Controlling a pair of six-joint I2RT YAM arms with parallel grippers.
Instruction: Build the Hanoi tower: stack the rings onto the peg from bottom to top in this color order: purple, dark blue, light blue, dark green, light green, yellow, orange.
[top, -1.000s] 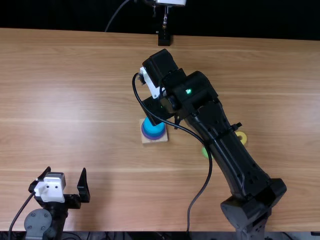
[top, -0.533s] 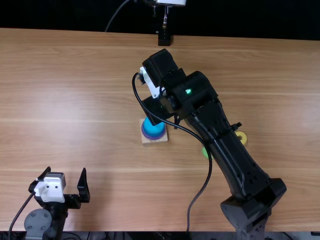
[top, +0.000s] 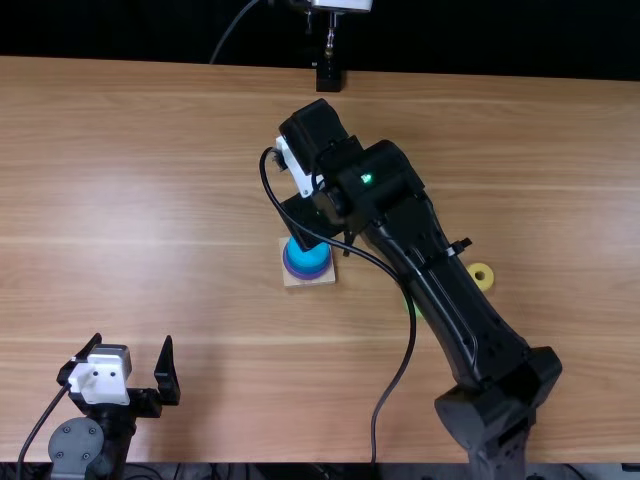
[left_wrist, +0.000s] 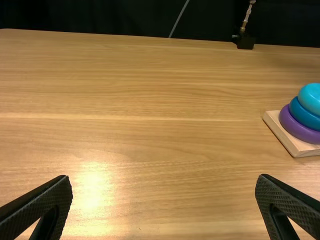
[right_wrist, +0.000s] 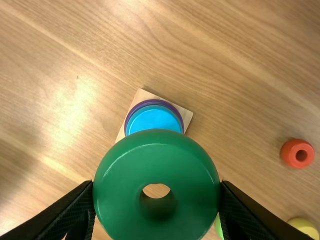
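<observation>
Left of the wooden base (top: 310, 283), my left gripper (top: 132, 339) stands open; on it sit the purple ring (left_wrist: 296, 126), dark blue ring (left_wrist: 302, 114) and light blue ring (top: 308, 250). Near it, my right gripper (right_wrist: 157, 182) grips the dark green ring (right_wrist: 117, 172). Right of it, under my arm's obstruction, the light green ring (right_wrist: 219, 227), orange ring (right_wrist: 291, 152) and yellow ring (top: 481, 275) await.

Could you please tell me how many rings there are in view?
7: purple ring, dark blue ring and light blue ring stacked on the base; dark green ring in the right gripper; light green ring, yellow ring and orange ring on the table.
</observation>
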